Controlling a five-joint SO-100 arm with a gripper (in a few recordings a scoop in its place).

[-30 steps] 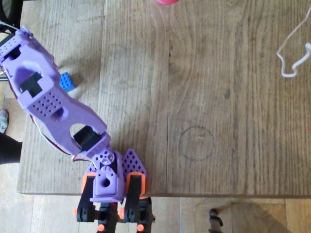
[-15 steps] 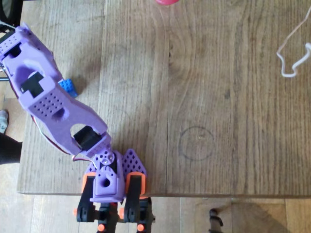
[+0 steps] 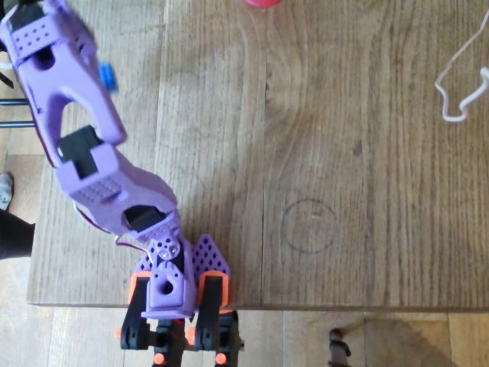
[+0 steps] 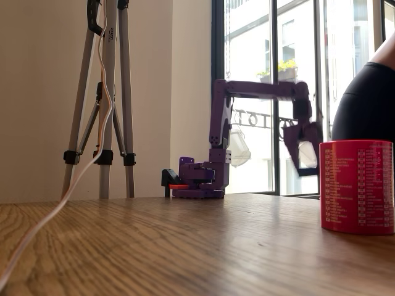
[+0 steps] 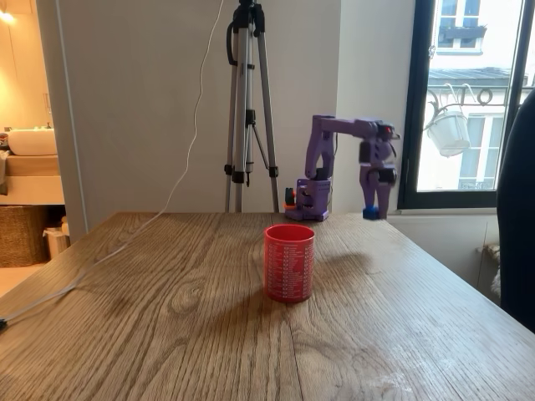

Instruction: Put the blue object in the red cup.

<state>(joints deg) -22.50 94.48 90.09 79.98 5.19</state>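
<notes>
Wooden planks of the table run away from us toward a pale wall and a tall window, and nearest to us in a fixed view stands the red cup, upright on the boards with its mouth open to the ceiling. Beyond it, at the far edge, we see the tripod and the purple arm, reaching out level from its base and bending down at the wrist.

At the end of that wrist the gripper hangs clear of the table, and we make out a speck of blue between its fingers: the blue object, which the overhead view also shows tucked against the purple links near the table's left edge. So we judge the jaws closed narrow around the brick, lifted off the wood.

What the coming move turns on is the gap. In the overhead view the cup is a red sliver at the top edge, well apart from the gripper and off to its right, so we expect a sideways swing, with the brick kept above the rim before release.
</notes>
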